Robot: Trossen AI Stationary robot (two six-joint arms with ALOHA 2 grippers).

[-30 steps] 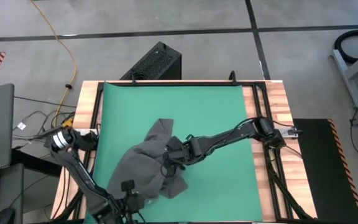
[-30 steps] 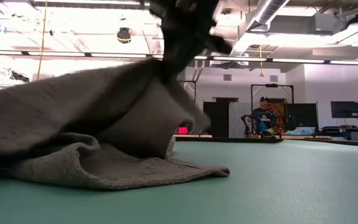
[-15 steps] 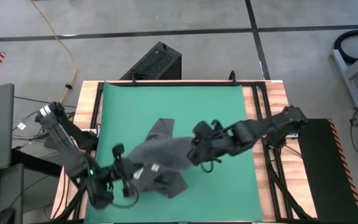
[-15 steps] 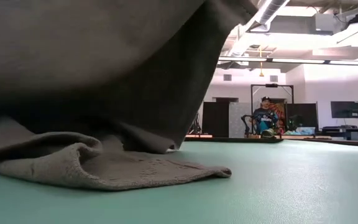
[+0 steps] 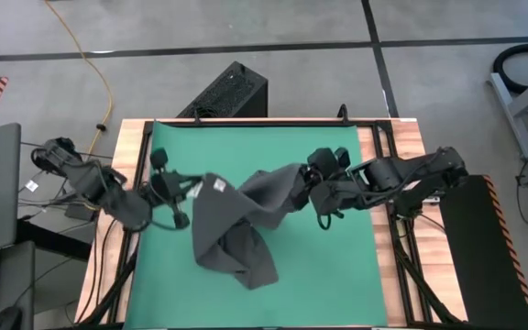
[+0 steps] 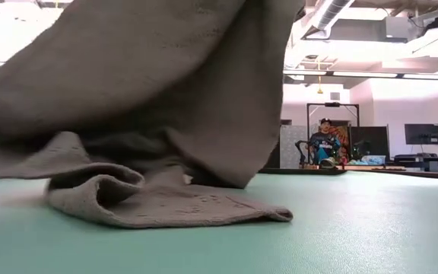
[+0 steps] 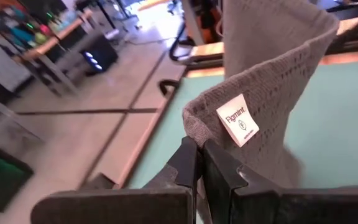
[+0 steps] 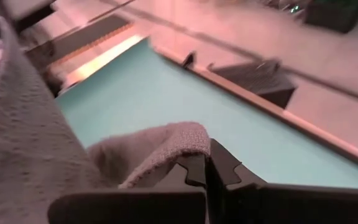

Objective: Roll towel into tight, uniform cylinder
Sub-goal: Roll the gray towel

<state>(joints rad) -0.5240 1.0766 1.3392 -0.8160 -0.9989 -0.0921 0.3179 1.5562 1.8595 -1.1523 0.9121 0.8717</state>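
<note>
The dark grey towel (image 5: 236, 215) is raised over the green mat (image 5: 337, 266), hanging between my two grippers. Its lower part (image 5: 236, 261) rests bunched on the mat, which the low view (image 6: 166, 205) also shows. A small white tag (image 7: 238, 119) sits at the edge by my left gripper. My left gripper (image 5: 191, 191) is at the mat's left side, shut on the towel. My right gripper (image 5: 302, 191) is right of centre, shut on the towel's other end. My left gripper pinches the towel's edge just beside the white tag (image 7: 196, 127) between its two fingers, coming level from the table's left. The cloth rises beyond the fingers and stands lifted off the mat. My right gripper pinches a folded edge of the towel (image 8: 188, 144) between its two fingers, coming level from the table's right. That end is lifted clear of the mat, and the cloth sags in slack folds toward the left gripper.
The wooden table edge and black frame rails (image 5: 401, 247) border the mat on both sides. A black box (image 5: 227, 92) stands beyond the far edge. A person (image 6: 324, 144) sits far back in the room. Bare mat lies near the right and far sides.
Both grippers have risen and moved apart with the towel. My left gripper went from the near left edge toward the far left; my right gripper went toward the right and far side. The towel's upper part is lifted and spread between them; its lower part stays on the mat.
</note>
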